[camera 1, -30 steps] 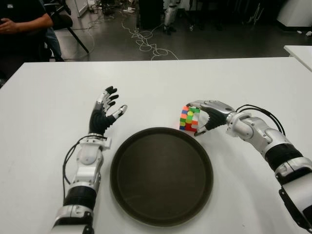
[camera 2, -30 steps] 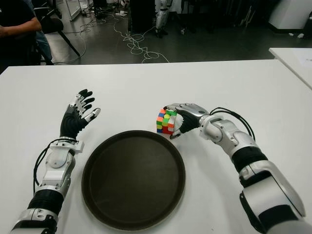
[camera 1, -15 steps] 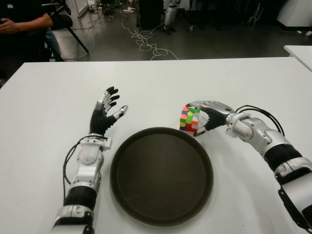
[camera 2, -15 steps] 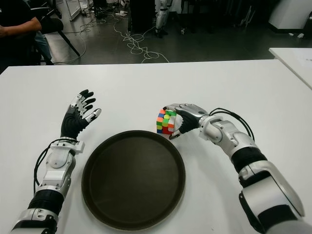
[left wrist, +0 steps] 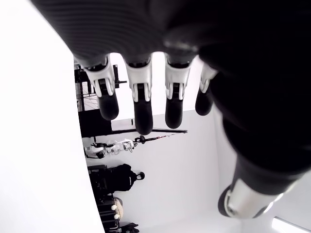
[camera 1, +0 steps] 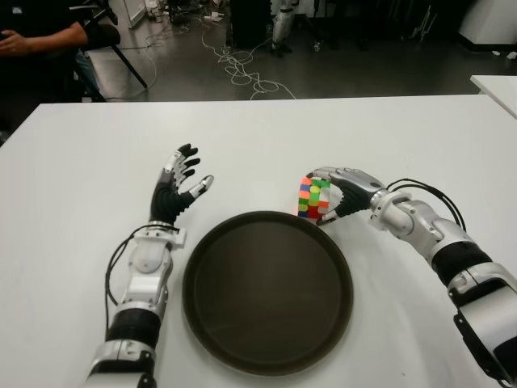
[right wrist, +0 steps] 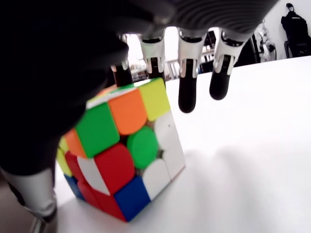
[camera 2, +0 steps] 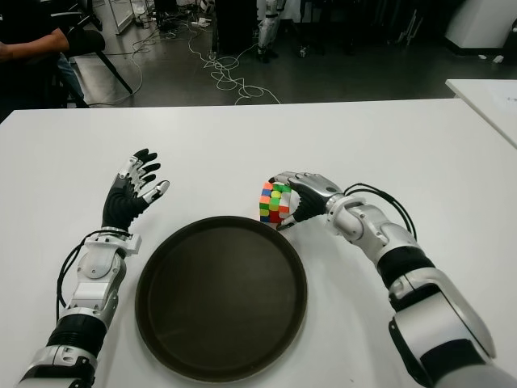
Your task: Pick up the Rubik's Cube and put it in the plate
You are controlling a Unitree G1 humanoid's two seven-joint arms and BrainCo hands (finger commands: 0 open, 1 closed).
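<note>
The Rubik's Cube [camera 1: 312,197] is held in the right hand [camera 1: 343,191] just beyond the far right rim of the plate [camera 1: 267,356], a round dark tray that lies on the white surface [camera 1: 388,137]. The fingers [right wrist: 187,85] of that hand are wrapped over the cube's top and far side, with the thumb seen low at its other side in the right wrist view, so the cube is grasped; whether its lower edge touches the surface or is raised slightly above it cannot be told. The cube is tilted, its coloured faces turned toward the plate. The left hand [camera 1: 176,188] is seen to the left of the plate, well apart from the cube, raised with the palm turned inward and its fingers [left wrist: 138,102] spread and holding nothing. At the far left, beyond the surface, part of a seated person [camera 1: 36,40] is visible, and cables [camera 1: 242,69] are strewn over the dark floor [camera 1: 186,73].
</note>
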